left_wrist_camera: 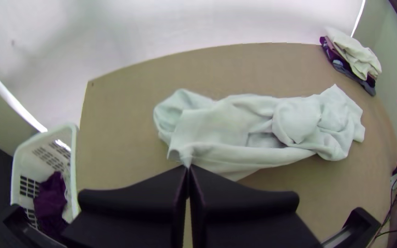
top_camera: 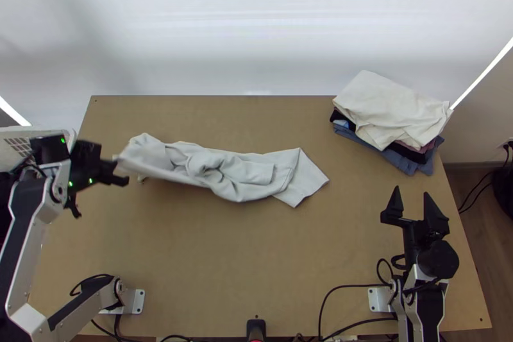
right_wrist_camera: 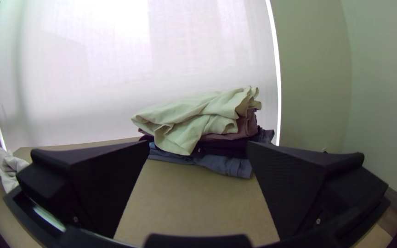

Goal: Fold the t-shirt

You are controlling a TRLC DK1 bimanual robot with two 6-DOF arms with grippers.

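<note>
1. Left gripper [top_camera: 119, 171], at 9 to 10 o'clock from the table's middle: fingers clamped together on an edge of the t-shirt, near its left end.
2. T-shirt [top_camera: 247, 181], pale grey, lying from about 10 round to 1 o'clock. Bunched into a long, uneven strip; a twisted lump near its middle, loose folds around it. From the fingers a fairly straight edge of cloth runs toward the lump. Right end flatter, ending in an angular flap.
3. Right gripper [top_camera: 412, 194], at 3 o'clock: fingers well apart, nothing between them.
4. White basket [left_wrist_camera: 74, 158], slotted sides, beyond the table's edge at 9 to 10 o'clock; dark purple cloth [left_wrist_camera: 51, 202] inside.
5. Table [top_camera: 256, 258]: light brown, plain top. Black cables [top_camera: 320, 316] by the near edge, around 5 o'clock.
6. Pile of clothes [top_camera: 391, 111] at 1 to 2 o'clock: cream piece rumpled on top, mauve and dark purple under it, blue at the bottom.
7. Room: bright white screen [top_camera: 256, 21] at 12 o'clock; wood floor [top_camera: 471, 230] at 3.
</note>
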